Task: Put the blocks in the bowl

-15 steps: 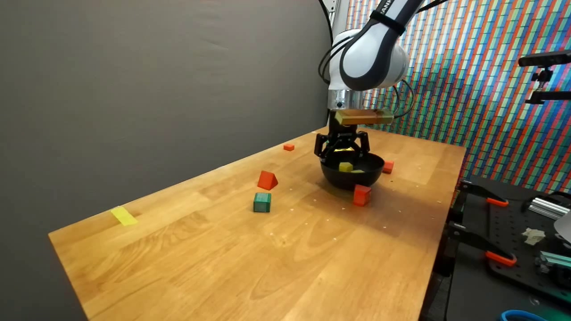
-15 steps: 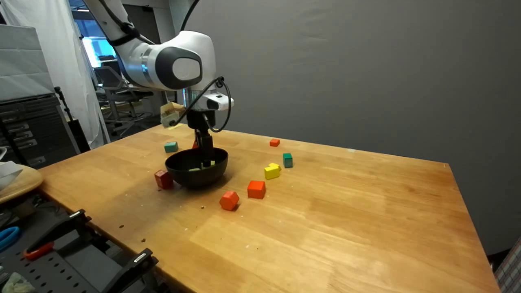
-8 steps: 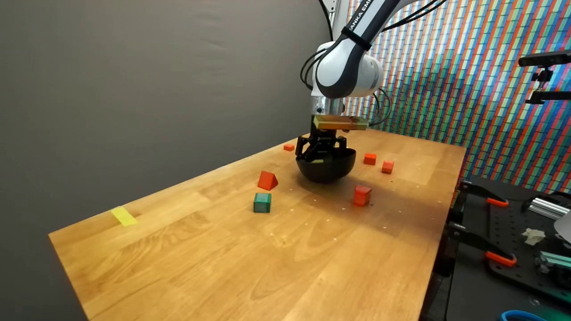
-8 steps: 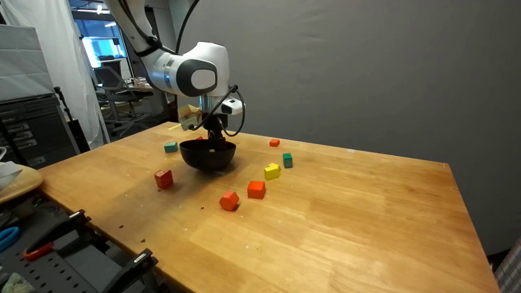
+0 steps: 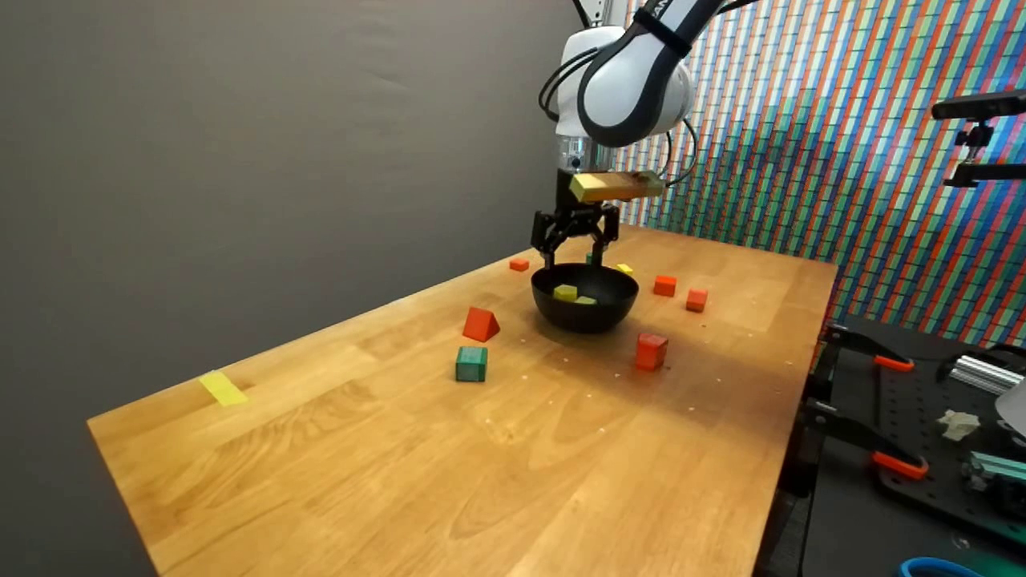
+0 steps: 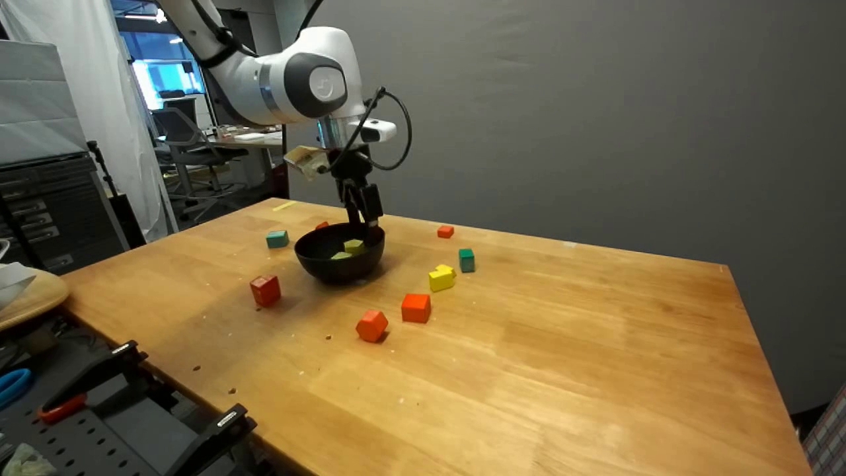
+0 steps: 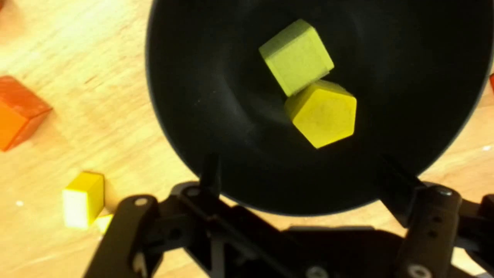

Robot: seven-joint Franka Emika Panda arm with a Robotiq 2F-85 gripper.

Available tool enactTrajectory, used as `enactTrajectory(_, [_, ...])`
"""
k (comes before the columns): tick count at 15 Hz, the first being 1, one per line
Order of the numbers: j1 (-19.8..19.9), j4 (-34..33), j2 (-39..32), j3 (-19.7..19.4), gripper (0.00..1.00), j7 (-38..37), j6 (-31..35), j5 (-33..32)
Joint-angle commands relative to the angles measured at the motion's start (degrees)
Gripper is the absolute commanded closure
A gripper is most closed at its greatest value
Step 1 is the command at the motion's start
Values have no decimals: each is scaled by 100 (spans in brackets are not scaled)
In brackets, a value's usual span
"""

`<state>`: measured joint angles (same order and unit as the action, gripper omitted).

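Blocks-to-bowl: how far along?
Done: two yellowish blocks sit in the bowl. In hand: nothing; the end effector is open near the bowl's rim. Left: on the table, five red or orange blocks, two green blocks and at least one yellow block. Looks early: most blocks lie outside.

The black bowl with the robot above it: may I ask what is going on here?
A robot arm has the job of putting blocks into the black bowl. Two yellow blocks lie inside it. The gripper stands open at the bowl's edge, holding nothing. Other blocks, red, orange, yellow and green, lie on the table around the bowl.
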<state>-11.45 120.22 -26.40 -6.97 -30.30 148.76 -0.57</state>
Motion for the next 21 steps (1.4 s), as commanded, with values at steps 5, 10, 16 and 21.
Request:
enactTrajectory(5, [-206, 185, 1222, 236, 0, 536, -74, -1296])
enactTrajectory(10, [-47, -574, 448, 862, 0, 1797, 364, -1018])
enactTrajectory(16, [326, -389, 386, 1367, 0, 2838, 340, -447])
enactTrajectory(21, [960, -1002, -263, 2213, 0, 4502, -372, 887])
